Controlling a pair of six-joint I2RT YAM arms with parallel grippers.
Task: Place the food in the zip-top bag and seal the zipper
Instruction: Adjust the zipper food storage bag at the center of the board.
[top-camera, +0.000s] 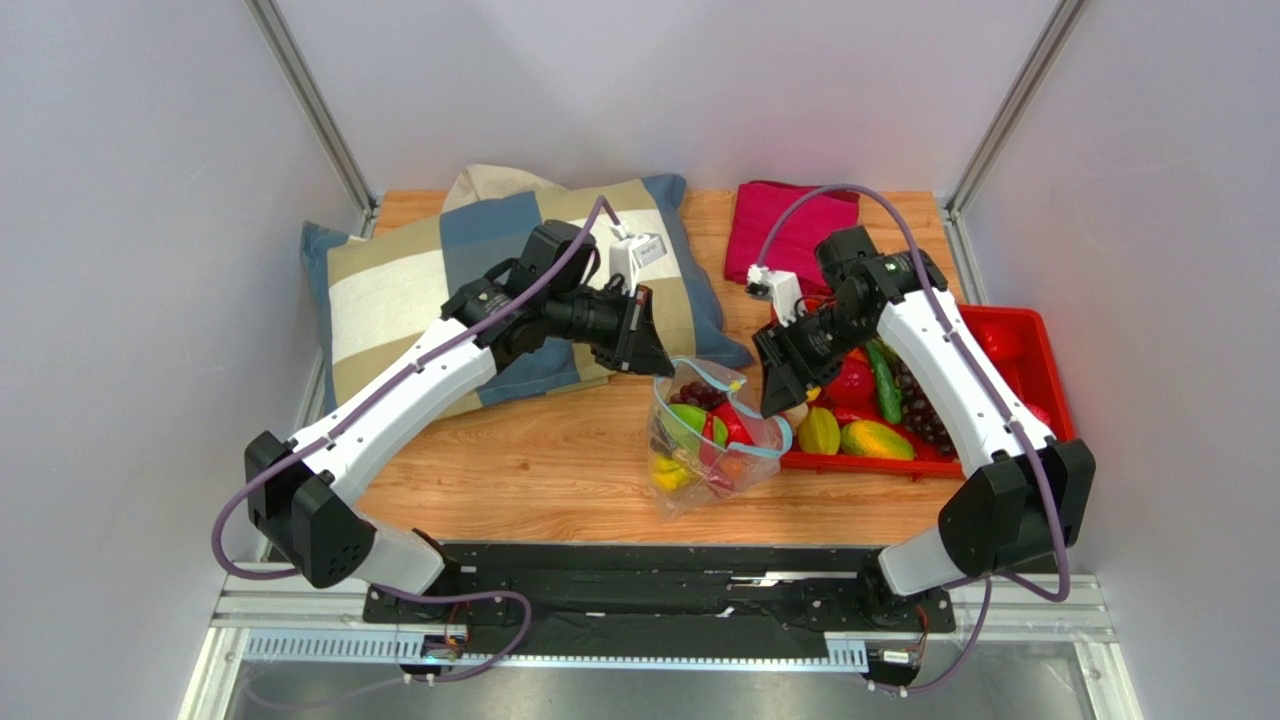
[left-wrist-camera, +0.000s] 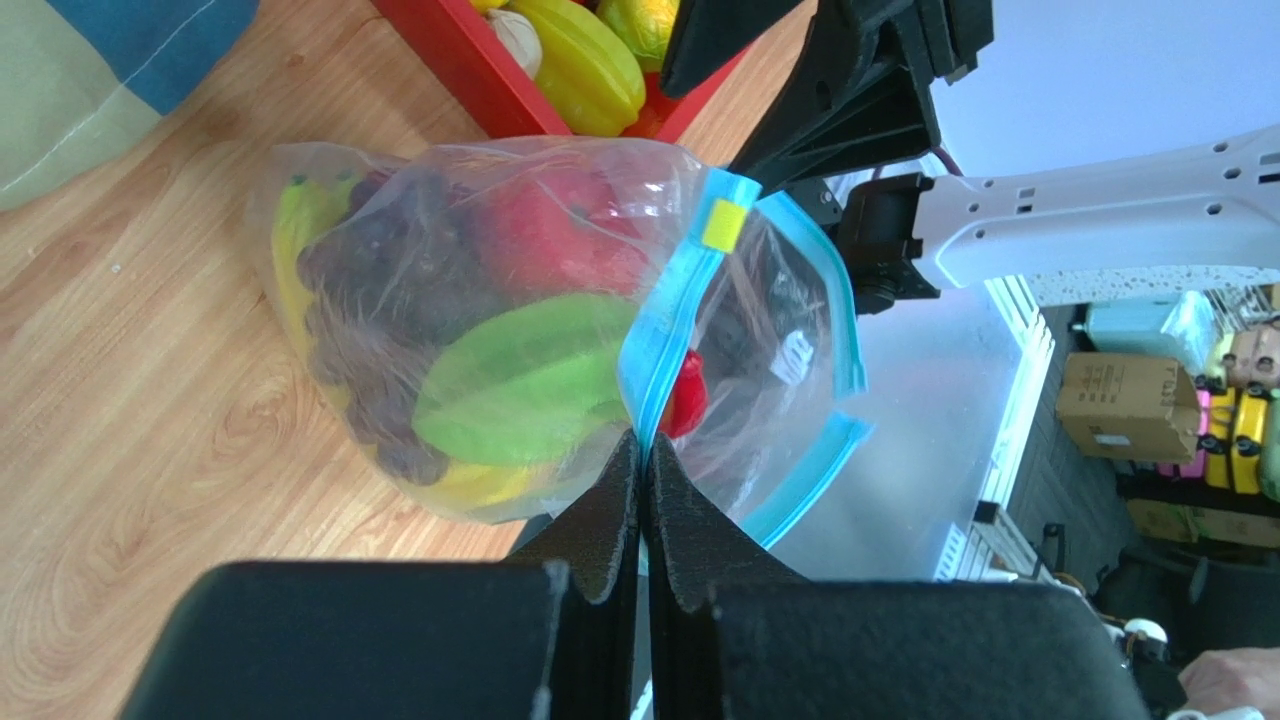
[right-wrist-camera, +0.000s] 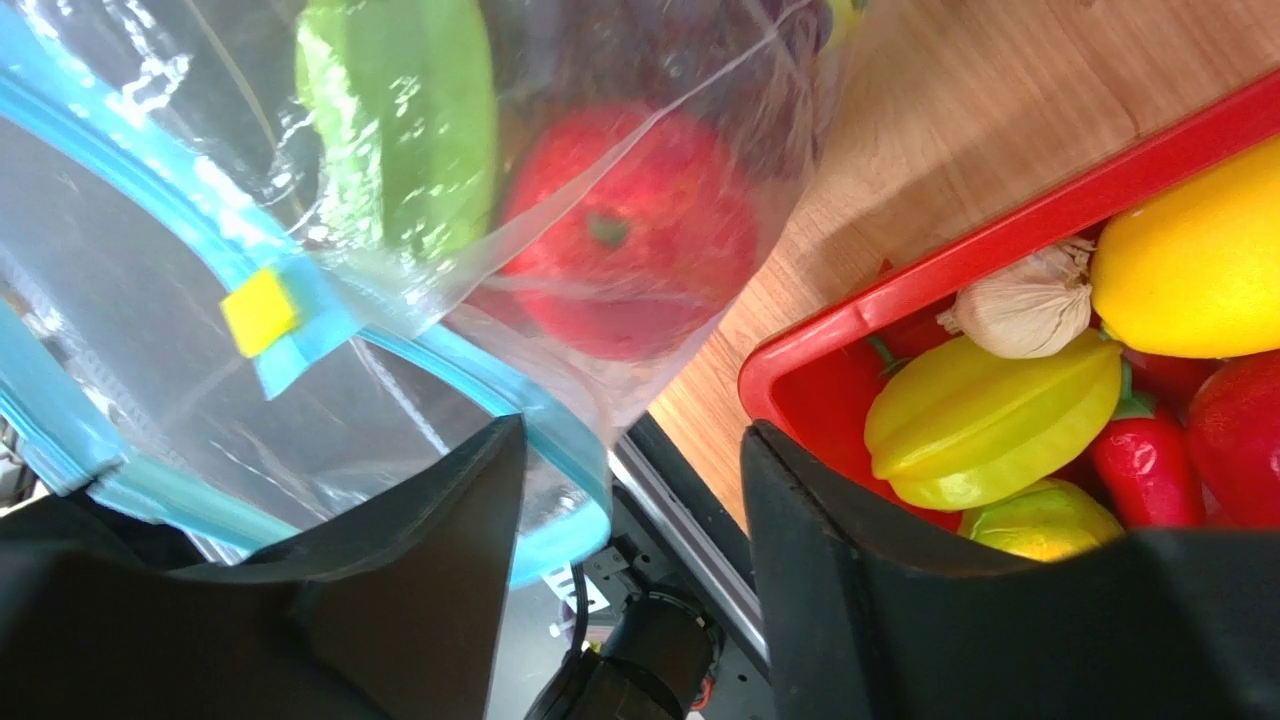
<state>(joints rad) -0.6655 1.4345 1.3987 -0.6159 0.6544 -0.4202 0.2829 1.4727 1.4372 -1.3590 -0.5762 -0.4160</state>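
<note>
left claw clenched on zipper — I see bag on table between both claws | right claw released, empty, zipper just beside it | food inside bag, more in tray

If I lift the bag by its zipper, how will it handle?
Probably floppy: the zip-top bag is thin crinkled film, should sag below the left gripper. Likely bottom-heavy, food bunched low. The zipper is open; tipping might spill.

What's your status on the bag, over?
Left gripper shut on the zipper. Right gripper open at the mouth. Zip-top bag holds apple, grapes, green star fruit; unsealed. Red tray close beside, more food in it.
</note>
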